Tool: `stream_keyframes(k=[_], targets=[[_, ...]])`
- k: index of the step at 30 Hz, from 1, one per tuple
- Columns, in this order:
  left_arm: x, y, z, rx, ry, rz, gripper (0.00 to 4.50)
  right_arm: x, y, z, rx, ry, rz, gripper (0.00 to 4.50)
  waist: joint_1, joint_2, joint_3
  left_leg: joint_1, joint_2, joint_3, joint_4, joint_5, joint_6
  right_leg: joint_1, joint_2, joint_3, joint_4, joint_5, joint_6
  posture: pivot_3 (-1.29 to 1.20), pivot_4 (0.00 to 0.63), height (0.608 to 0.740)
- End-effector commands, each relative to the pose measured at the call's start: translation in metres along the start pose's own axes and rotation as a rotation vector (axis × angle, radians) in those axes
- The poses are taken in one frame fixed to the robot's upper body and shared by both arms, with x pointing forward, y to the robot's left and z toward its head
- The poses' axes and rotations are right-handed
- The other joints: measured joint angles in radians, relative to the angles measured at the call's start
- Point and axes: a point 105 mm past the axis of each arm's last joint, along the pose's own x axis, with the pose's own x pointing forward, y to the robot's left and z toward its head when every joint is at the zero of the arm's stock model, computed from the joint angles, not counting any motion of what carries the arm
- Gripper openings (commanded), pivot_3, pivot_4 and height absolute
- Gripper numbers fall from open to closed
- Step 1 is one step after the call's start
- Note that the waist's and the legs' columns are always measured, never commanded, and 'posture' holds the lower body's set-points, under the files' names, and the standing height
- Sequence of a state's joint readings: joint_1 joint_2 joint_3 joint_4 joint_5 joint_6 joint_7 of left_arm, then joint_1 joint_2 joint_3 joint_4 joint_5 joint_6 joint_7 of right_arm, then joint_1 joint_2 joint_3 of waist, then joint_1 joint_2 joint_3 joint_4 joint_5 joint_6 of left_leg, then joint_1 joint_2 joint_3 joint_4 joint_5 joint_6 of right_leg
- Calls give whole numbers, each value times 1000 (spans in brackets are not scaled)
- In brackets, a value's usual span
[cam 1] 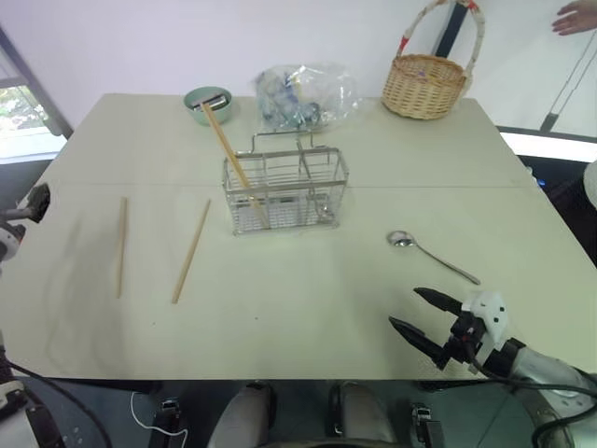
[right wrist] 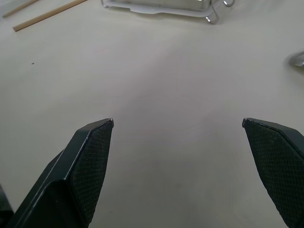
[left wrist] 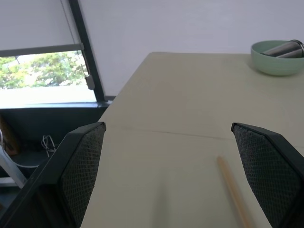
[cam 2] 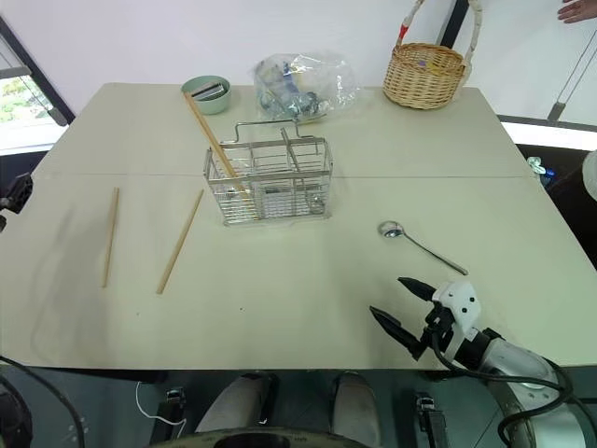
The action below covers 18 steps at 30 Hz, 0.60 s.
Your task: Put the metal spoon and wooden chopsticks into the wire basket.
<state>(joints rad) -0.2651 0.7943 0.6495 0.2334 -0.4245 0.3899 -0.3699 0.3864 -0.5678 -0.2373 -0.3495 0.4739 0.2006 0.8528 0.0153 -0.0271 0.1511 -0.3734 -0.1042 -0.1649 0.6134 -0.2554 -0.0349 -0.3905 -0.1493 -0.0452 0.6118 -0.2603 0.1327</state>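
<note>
The wire basket [cam 1: 284, 191] stands mid-table with one wooden chopstick [cam 1: 229, 154] leaning in its left compartment. Two more wooden chopsticks [cam 1: 121, 247] [cam 1: 191, 252] lie flat on the table to its left. The metal spoon [cam 1: 429, 254] lies to the basket's right, bowl toward the basket. My right gripper [cam 1: 404, 307] hovers open and empty just in front of the spoon, near the table's front edge. In the left wrist view my left gripper [left wrist: 167, 125] is open and empty at the table's left edge, with the end of a chopstick [left wrist: 232, 190] between its fingers' line of sight.
A green bowl [cam 1: 207, 103] holding a metal piece, a crumpled plastic bag [cam 1: 303, 93] and a round wicker basket [cam 1: 427, 79] stand along the far edge. A person's hand [cam 1: 576, 17] shows at the top right, beyond the table.
</note>
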Motion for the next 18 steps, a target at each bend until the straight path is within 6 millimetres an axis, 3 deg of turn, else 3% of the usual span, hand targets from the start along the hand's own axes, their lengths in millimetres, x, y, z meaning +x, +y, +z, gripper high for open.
stream_keyframes(k=[1, 18], targets=[[-1, -2, 15, 30, -46, -12, 4500, 0, -2, 5, -27, -21, 0, 4476, 0, 0, 0, 0, 0, 0, 0, 0, 0, 0, 0, 0, 0, 0, 0, 0, 150, 693], [-2, 1, 21, 20, -63, -6, 4500, 0, -8, 4, -44, -26, 12, 4476, 0, 0, 0, 0, 0, 0, 0, 0, 0, 0, 0, 0, 0, 0, 0, 0, 150, 693]])
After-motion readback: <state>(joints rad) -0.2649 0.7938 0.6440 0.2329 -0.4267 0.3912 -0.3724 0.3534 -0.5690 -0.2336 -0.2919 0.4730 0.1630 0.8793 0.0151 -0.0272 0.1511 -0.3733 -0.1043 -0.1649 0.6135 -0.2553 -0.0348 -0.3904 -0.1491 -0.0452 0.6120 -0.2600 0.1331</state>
